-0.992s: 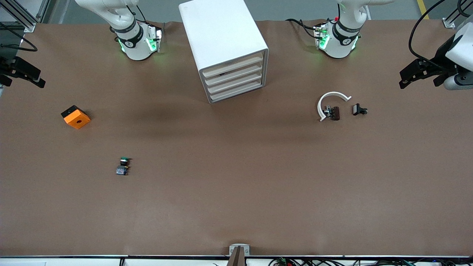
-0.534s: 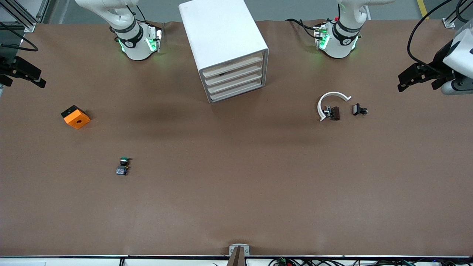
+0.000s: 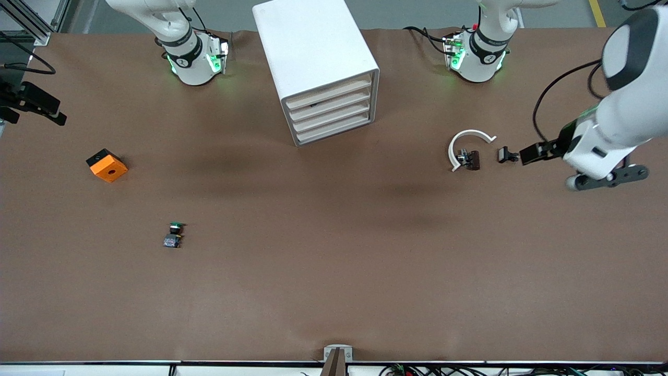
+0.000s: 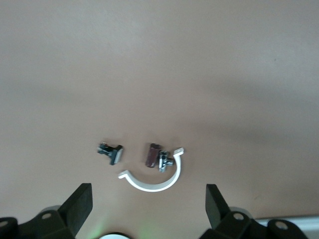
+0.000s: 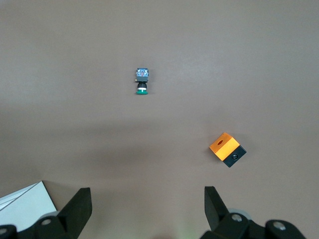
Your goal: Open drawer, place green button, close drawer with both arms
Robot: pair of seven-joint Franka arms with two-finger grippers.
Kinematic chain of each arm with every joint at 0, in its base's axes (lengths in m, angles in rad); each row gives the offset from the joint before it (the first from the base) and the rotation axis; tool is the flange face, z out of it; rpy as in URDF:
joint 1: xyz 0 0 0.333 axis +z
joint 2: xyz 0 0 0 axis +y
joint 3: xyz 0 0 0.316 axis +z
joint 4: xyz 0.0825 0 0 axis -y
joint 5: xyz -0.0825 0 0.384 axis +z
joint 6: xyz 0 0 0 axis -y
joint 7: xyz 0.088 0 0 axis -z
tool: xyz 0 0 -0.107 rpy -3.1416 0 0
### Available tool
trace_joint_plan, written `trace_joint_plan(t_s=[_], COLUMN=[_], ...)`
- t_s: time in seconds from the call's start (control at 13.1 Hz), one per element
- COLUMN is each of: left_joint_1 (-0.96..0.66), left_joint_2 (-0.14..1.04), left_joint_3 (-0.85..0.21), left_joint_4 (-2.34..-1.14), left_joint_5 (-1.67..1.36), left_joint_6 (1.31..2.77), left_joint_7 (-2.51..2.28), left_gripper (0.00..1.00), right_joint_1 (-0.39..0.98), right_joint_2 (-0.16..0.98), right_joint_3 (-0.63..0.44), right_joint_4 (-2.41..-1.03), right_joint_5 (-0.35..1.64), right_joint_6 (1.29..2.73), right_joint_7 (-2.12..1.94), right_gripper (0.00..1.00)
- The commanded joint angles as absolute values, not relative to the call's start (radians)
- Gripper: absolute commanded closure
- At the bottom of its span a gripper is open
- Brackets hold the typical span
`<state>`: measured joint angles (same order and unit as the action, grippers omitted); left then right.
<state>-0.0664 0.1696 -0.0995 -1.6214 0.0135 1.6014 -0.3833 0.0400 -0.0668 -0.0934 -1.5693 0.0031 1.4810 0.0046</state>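
The button (image 3: 175, 234), green cap on a dark body, lies on the brown table toward the right arm's end; it also shows in the right wrist view (image 5: 141, 81). The white drawer cabinet (image 3: 318, 68) stands between the arm bases with its several drawers (image 3: 331, 112) shut. My left gripper (image 3: 537, 152) is open and empty, over the table beside a small black clip (image 3: 507, 155); in the left wrist view its fingers (image 4: 82, 199) stand wide apart. My right gripper (image 3: 31, 109) is open and empty at the table's edge at the right arm's end, its fingers (image 5: 79, 204) wide apart.
An orange block (image 3: 106, 165) with a black hole lies farther from the front camera than the button; it also shows in the right wrist view (image 5: 227, 149). A white C-shaped ring (image 3: 467, 141), a brown piece (image 3: 472, 160) and the black clip (image 4: 110, 152) lie toward the left arm's end.
My left arm has swung in from the table's end toward the black clip and the ring. My right gripper has hardly moved. Nothing on the table has shifted.
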Motion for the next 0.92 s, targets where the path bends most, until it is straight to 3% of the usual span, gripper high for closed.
trace_joint_plan(t_s=[0.0, 0.23, 0.53, 0.84], left_joint_1=[-0.112, -0.193, -0.322, -0.434], left_joint_2=[0.262, 0.354, 0.487, 0.642], left_joint_3=[-0.101, -0.103, -0.103, -0.103], left_joint_4=[-1.586, -1.586, -1.583, -1.510], left_joint_5=[0.014, 0.012, -0.002, -0.018], left_joint_6=[1.661, 1.747, 1.799, 1.802], left_joint_7=[-0.542, -0.777, -1.125, -1.465], left_gripper=[0.00, 0.00, 0.00, 0.00], right_joint_1=[0.071, 0.071, 0.052, 0.054], right_joint_2=[-0.011, 0.056, 0.169, 0.173], right_joint_3=[-0.097, -0.097, -0.098, -0.100], right_joint_4=[-1.555, -1.560, -1.621, -1.862], right_joint_5=[-0.005, -0.011, -0.009, -0.009], right_joint_6=[1.485, 1.482, 1.613, 1.920], right_joint_7=[0.002, 0.000, -0.002, 0.000], right_gripper=[0.00, 0.00, 0.00, 0.00])
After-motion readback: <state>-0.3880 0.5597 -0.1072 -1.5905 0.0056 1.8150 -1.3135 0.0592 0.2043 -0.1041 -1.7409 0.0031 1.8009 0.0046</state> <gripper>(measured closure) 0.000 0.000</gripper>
